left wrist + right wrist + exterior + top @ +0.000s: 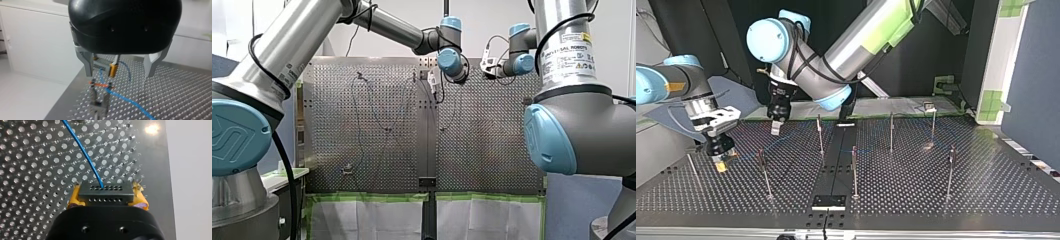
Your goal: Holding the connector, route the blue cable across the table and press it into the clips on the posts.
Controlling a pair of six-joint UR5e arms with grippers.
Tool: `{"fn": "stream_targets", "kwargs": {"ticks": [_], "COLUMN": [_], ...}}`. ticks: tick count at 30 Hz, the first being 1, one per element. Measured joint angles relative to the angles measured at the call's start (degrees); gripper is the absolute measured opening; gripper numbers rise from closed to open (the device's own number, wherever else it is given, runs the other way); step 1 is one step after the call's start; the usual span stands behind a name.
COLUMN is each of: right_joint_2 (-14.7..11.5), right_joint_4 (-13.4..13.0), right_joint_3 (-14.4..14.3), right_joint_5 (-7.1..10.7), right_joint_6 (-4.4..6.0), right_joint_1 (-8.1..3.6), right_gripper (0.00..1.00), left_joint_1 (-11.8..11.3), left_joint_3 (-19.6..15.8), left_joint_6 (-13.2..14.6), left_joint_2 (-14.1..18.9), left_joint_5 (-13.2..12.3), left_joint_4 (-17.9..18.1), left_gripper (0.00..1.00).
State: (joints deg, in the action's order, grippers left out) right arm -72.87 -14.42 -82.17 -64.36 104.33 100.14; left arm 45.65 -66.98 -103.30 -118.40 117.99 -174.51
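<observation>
a: where's the connector point(105, 196) sitting right now?

b: clamped in my right gripper point(107, 195), squeezed between the yellow pads point(73, 200) by its short ends. the cable point(85, 155) comes out of the face pointing away from the gripper and curves off ahead of it, over the bench point(32, 170).

a: and the left one?

b: left gripper point(119, 75) is wide open, nothing in it, metal fingers point(87, 65) spread. it hangs above a clip point(98, 103), and the cable runs right past that clip below the fingers. can't tell if it's seated or just lying beside it.

a: how's that cable gonna handle?

b: my guess: thin, light, floppy, with a bit of curl. it won't push, only pull, so it goes where the connector drags it. connector looks like rigid plastic, so that's the spot to hold, like now. yanking hard could strain the wire where it enters the housing.

a: any bins or trays?

b: none i can see. only things that hold anything are the clips on the posts across the bench.
</observation>
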Motion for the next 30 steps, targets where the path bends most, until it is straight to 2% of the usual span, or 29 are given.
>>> {"fn": "stream_targets", "kwargs": {"ticks": [10, 13, 23, 30], "right_joint_2": [0.1, 0.1, 0.1, 0.2], "right_joint_4": [0.1, 0.2, 0.7, 1.1], "right_joint_3": [-0.3, -0.3, -0.3, -0.3], "right_joint_5": [-0.07, -0.07, -0.44, -0.97], "right_joint_6": [-0.08, -0.13, -1.06, -1.54], "right_joint_1": [0.30, 0.49, 1.62, 2.18], "right_gripper": [0.00, 0.00, 0.00, 0.00], "left_joint_1": [-0.4, -0.5, -1.0, -0.8], "left_joint_3": [-5.2, -6.7, -11.6, -14.8], "left_joint_6": [-0.4, -1.3, -5.3, -7.7], "left_joint_2": [5.2, 6.7, 11.4, 9.7], "left_joint_5": [4.2, 4.8, 9.1, 10.4], "left_joint_4": [5.2, 6.7, 11.6, 14.8], "left_gripper": [1.00, 1.00, 1.00, 1.00]}}
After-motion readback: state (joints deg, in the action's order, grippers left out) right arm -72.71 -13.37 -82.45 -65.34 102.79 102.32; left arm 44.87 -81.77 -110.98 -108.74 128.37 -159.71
